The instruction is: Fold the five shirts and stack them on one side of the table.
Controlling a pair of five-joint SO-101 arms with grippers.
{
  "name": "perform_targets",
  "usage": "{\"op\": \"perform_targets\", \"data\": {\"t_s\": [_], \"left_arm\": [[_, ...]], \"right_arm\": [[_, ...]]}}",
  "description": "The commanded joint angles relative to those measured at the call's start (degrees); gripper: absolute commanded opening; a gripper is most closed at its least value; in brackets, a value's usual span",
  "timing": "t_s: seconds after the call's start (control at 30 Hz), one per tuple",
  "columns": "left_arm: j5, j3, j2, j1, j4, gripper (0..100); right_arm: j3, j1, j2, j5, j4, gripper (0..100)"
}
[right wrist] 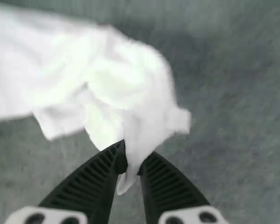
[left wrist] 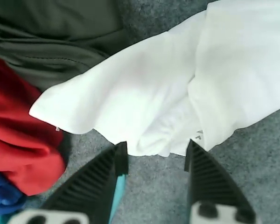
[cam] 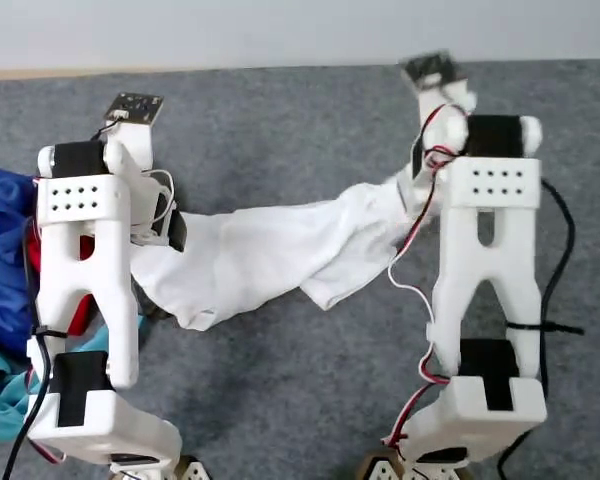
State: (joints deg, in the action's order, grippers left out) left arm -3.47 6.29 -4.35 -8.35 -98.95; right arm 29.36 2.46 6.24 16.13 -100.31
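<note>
High view: the white shirt [cam: 270,255] lies bunched on the grey table [cam: 310,400], its long axis running sideways between both arms. Left wrist view: the left gripper [left wrist: 154,156] stands with jaws apart, the shirt's near edge just ahead of it. Right wrist view: the right gripper [right wrist: 129,163] is clamped on the shirt's other end.

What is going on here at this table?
Two robot arms are handling a white shirt stretched between them over the grey table. The right gripper is shut on one end. The left gripper is open at the other end. A red shirt, a blue shirt and a dark shirt lie unfolded near the left gripper.
</note>
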Motion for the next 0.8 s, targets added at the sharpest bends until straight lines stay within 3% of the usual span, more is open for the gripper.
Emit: {"op": "perform_targets", "data": {"t_s": [0.0, 0.2, 0.4, 0.57, 0.77], "left_arm": [[0.1, 0.4, 3.2, 0.5, -1.0, 21], [-0.1, 0.4, 9.0, 0.6, -0.6, 21], [-0.2, 0.7, 18.3, 3.3, 0.6, 21], [-0.2, 0.7, 25.0, 4.7, 0.6, 21], [-0.2, 0.7, 31.4, 4.7, 0.6, 21]], "right_arm": [[11.5, 0.5, -3.6, 3.4, -1.5, 1.0], [30.1, 0.7, -3.6, 9.4, 0.0, 1.0], [38.2, 4.2, -4.2, 13.5, -0.1, 1.0], [45.6, 11.2, -4.6, 22.2, 2.5, 1.0], [53.8, 13.5, -4.6, 31.5, 5.8, 1.0]]}}
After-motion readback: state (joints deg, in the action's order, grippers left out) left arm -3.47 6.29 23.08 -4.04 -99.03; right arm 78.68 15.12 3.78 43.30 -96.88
